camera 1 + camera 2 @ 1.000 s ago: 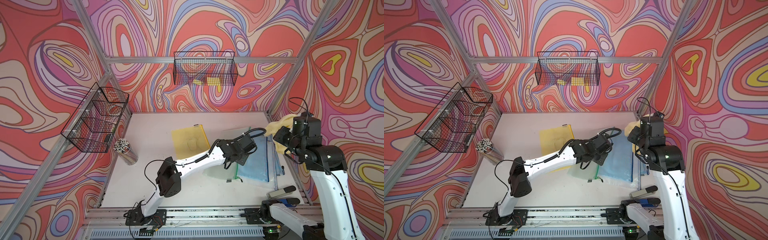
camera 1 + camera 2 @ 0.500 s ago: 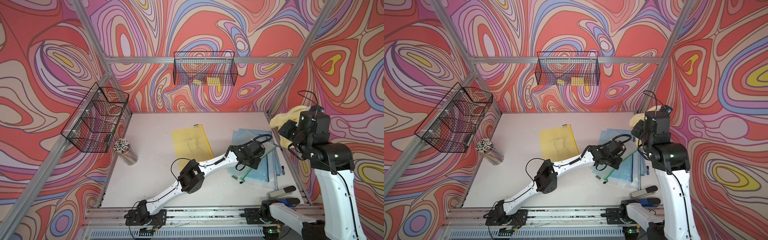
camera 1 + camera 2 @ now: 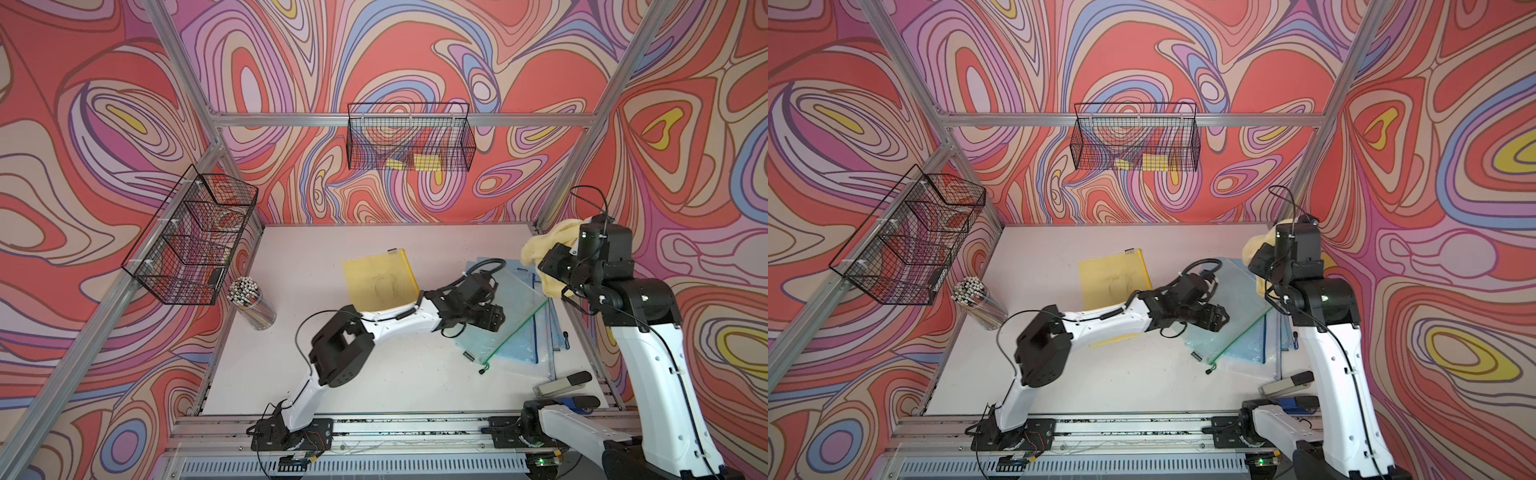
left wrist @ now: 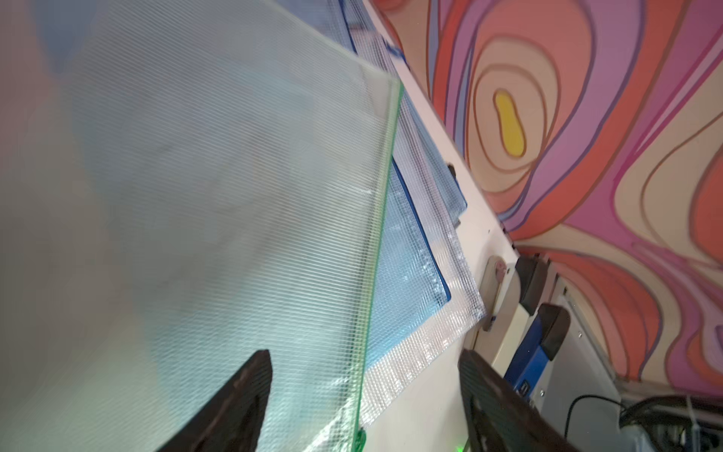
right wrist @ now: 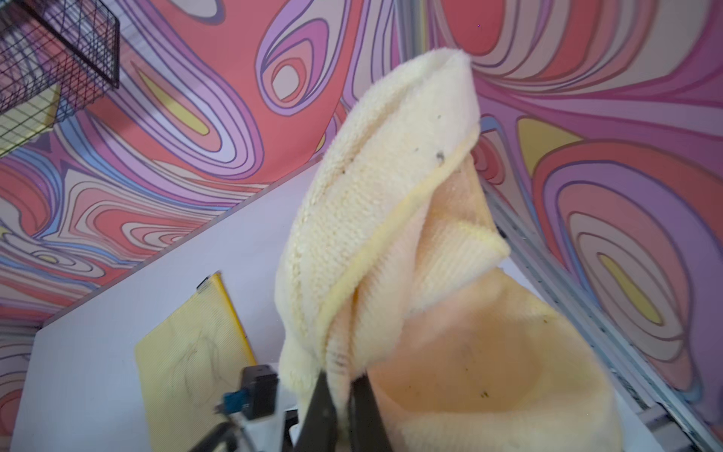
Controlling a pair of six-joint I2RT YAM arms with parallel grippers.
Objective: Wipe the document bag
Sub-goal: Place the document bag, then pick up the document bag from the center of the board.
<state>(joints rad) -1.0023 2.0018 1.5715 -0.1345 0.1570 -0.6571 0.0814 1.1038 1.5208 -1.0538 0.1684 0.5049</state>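
A clear document bag with green trim lies slanted across a pile of blue bags at the table's right. My left gripper is open at its near-left corner. The green edge runs between the spread fingers, and neither pad presses on it. A yellow document bag with dark scribbles lies flat mid-table, partly under my left forearm. My right gripper is raised at the far right, shut on a pale yellow cloth.
A clear cup of pens stands at the table's left edge. Wire baskets hang on the left wall and the back wall. A grey stapler and a blue one lie at the front right corner.
My left arm swung right, carrying the green-trimmed bag onto the blue pile, and its jaws opened. My right arm kept the cloth raised near the right wall.
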